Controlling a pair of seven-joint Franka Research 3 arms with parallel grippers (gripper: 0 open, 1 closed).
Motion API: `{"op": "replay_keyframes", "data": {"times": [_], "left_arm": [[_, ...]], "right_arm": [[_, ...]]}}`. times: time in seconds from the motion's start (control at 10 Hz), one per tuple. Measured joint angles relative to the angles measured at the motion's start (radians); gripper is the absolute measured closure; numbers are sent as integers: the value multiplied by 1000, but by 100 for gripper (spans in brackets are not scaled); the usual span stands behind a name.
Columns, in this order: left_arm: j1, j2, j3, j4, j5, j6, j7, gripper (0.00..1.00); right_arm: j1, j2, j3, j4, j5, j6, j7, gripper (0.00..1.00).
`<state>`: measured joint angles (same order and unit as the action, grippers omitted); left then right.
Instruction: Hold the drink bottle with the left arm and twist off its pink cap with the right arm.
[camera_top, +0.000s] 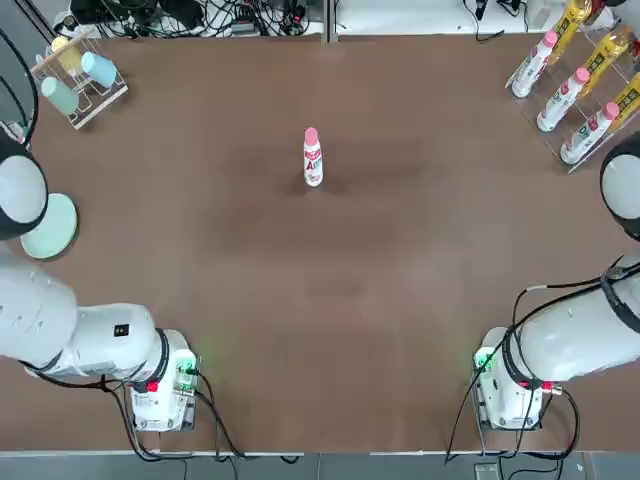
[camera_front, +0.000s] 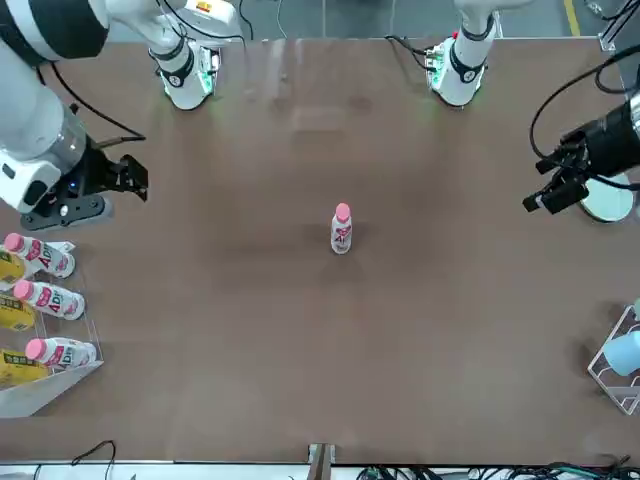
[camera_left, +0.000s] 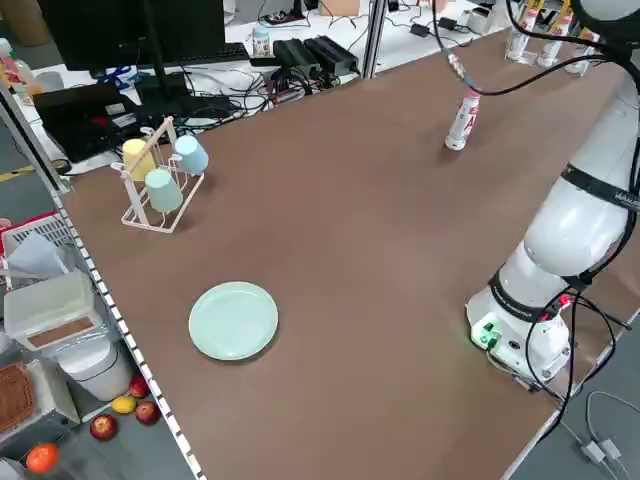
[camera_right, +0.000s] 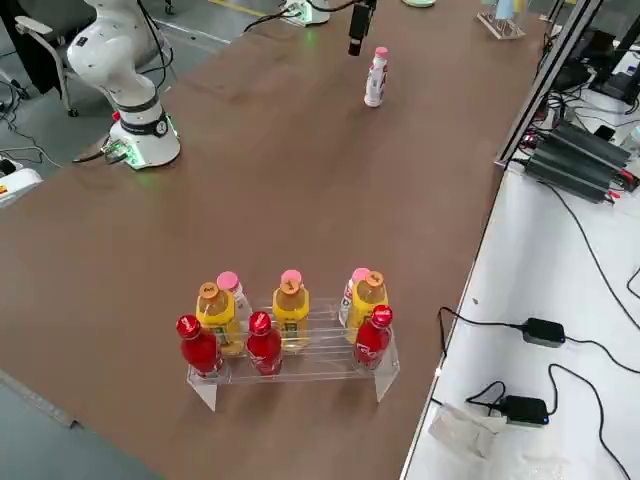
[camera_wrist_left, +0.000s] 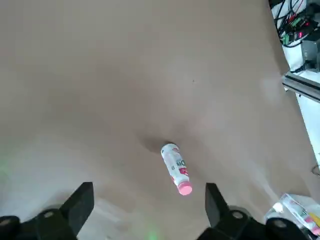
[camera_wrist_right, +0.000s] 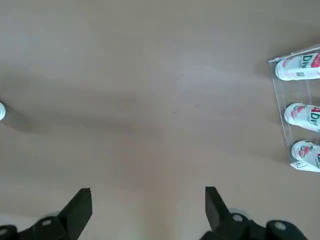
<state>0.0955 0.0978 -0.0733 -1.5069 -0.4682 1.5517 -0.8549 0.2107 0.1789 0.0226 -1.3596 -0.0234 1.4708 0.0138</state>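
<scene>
Bottle (camera_top: 313, 166), small, white, pink cap (camera_top: 311, 136) on, upright by itself mid-counter (camera_top: 300, 330), toward the far side from the arm bases. Left claw (camera_wrist_left: 149, 210) spread wide, nothing between, up over the counter on the robot's left. Right claw (camera_wrist_right: 149, 212) also spread and holding nothing, over the counter on the right, near the rack (camera_right: 325, 352). Handling, my guess: light, thin plastic, slick label, could tip on a nudge; not fragile but walls may give if squeezed hard, and contents unknown. Left claw should take the body low to middle, firm but not crushing, leaving the neck free; weak grip and the whole bottle may spin with the cap. Cap is tiny, likely stiffer; right claw wants the sides of it, square over the top, straight turn, small re-grips probably. Room: bare counter all round the bottle, far edge well off, so both arms can come in from their own sides. Rack with other bottles sits at the far right corner, keep the right claw and elbow clear when swinging in. Cup holder (camera_left: 163, 190) in the far left corner and green plate (camera_left: 233, 320) on the left side, left arm should mind both. Next: left grips first, then right on cap.
</scene>
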Motion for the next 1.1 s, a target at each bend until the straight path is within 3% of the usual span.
{"op": "replay_keyframes", "data": {"times": [0.6, 1.1], "left_arm": [[28, 122, 0, -18, -213, 59, 128, 2], [34, 222, -11, -72, -398, 56, 91, 3]], "right_arm": [[45, 32, 0, 0, 0, -1, -1, 0], [110, 63, 1, -18, 0, 1, -2, 0]]}}
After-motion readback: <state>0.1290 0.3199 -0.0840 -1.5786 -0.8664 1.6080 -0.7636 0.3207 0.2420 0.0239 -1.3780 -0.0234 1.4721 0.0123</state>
